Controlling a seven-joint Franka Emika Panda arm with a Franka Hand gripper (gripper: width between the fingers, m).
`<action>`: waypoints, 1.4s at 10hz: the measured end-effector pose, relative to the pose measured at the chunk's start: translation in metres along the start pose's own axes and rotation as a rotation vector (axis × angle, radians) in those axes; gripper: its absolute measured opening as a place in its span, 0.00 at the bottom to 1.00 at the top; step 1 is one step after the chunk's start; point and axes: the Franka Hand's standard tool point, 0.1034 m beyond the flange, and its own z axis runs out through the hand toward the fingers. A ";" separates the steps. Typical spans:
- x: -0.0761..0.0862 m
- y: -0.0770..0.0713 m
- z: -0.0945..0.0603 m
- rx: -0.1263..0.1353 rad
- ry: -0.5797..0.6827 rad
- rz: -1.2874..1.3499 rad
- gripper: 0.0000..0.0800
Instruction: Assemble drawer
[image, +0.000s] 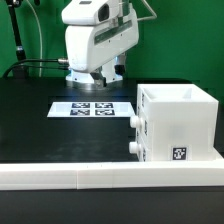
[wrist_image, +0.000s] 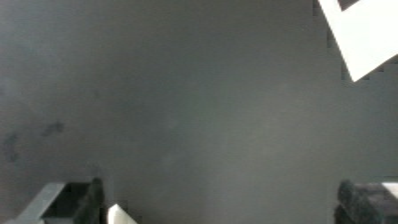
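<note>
The exterior view is looking level across the desk (image: 40, 120) from nearby, while the wrist view is facing straight down close over it, both sharing its dark top.

The white drawer (image: 176, 125) stands upright on the table, both knobbed trays seated.

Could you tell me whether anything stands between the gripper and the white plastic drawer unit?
Nothing visible does. The gripper hangs over the black table, near the flat marker board. The white plastic drawer unit stands toward the exterior view's right, with only bare table between them.
</note>
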 end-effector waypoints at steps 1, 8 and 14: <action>-0.001 0.000 0.000 0.000 0.000 0.002 0.81; 0.010 -0.060 0.014 -0.082 -0.018 0.520 0.81; 0.012 -0.061 0.015 -0.082 -0.016 0.522 0.81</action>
